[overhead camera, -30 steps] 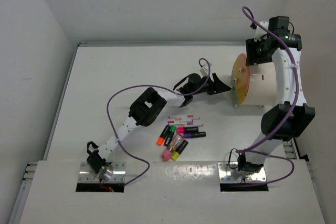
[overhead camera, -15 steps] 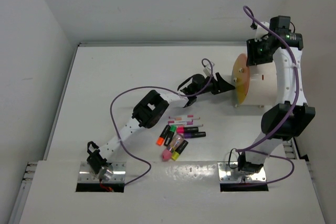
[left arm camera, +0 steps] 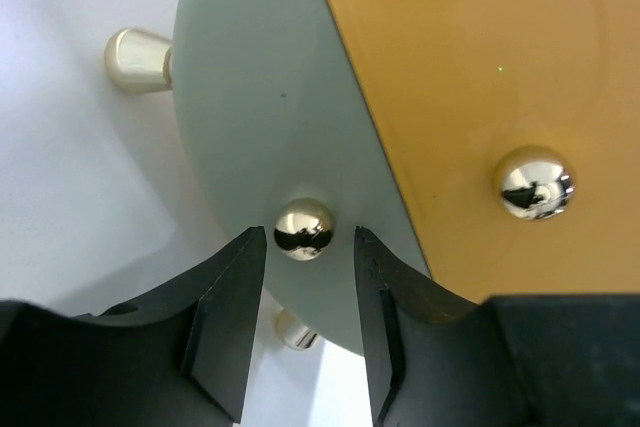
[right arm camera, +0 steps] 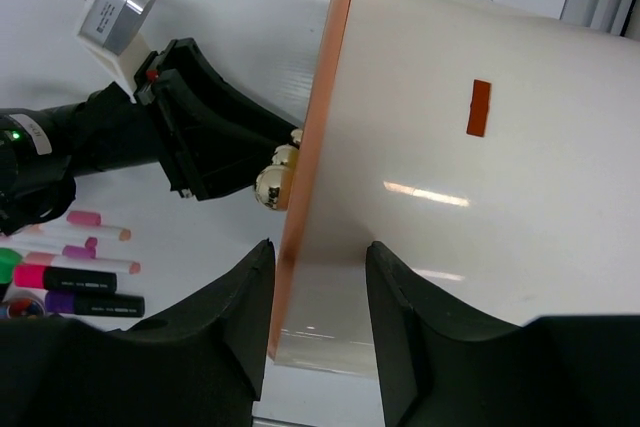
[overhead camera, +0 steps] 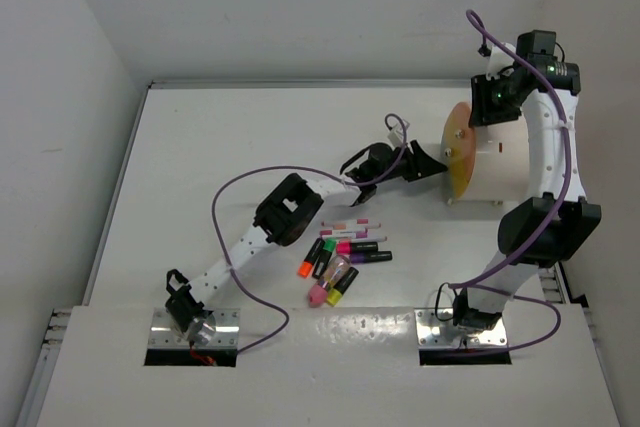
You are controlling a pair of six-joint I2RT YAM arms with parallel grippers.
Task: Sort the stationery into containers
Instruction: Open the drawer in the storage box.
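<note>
The cream-white drum (overhead camera: 492, 162) lies on its side at the right, its orange end face (overhead camera: 458, 150) turned left. My left gripper (overhead camera: 430, 162) is open right at that face. In the left wrist view its fingertips (left arm camera: 308, 242) flank a shiny gold knob (left arm camera: 303, 228) on a grey part of the face without gripping it. My right gripper (overhead camera: 488, 105) is open above the drum's top. In the right wrist view its fingers (right arm camera: 320, 252) straddle the orange rim (right arm camera: 312, 167). The highlighters and pens (overhead camera: 342, 252) lie in a loose pile on the table.
A second knob (left arm camera: 534, 183) sits on the orange face, and two gold feet (left arm camera: 135, 59) stick out beside and under the drum. The left arm's purple cable (overhead camera: 230, 192) loops over the table. The walls stand close at the back and right.
My left gripper has moved a little to the right, up to the drum's orange face. The right arm has hardly moved. The stationery pile is unchanged.
</note>
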